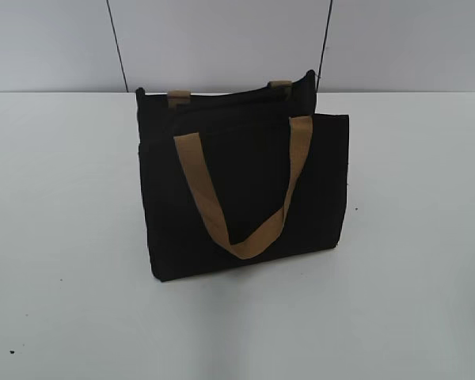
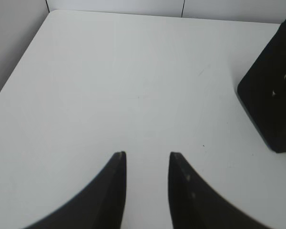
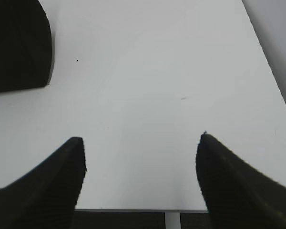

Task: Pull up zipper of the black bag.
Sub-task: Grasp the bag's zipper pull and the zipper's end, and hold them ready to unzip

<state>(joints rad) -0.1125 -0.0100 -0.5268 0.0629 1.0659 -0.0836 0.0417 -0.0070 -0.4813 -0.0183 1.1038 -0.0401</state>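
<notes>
A black bag (image 1: 245,190) stands upright near the middle of a white counter (image 1: 71,261), seen from the front and slightly above. It is boxy, made of dark fabric. A tan strap handle (image 1: 241,237) hangs down across its front face in a long U shape. Two short tan tabs (image 1: 178,98) of the rear handle show at the back top edge. The zipper (image 1: 222,107) runs along the top of the bag as a dark line between the front and back panels; its pull is too small and dark to pick out, and whether the top is closed cannot be told. A pale wall rises behind the counter.

Neither arm appears in the exterior view.

In the left wrist view, the left hand (image 2: 147,157) hovers over bare counter with its two dark fingers (image 2: 117,191) parted by a narrow gap, gripping nothing. One corner of the bag (image 2: 271,100) sits at the right edge of that view, well apart from the hand.

In the right wrist view, the right hand (image 3: 142,140) has its fingers (image 3: 62,181) spread wide above the counter's near edge, also empty. The bag (image 3: 16,45) fills the upper left corner there, well apart from the fingertips.
</notes>
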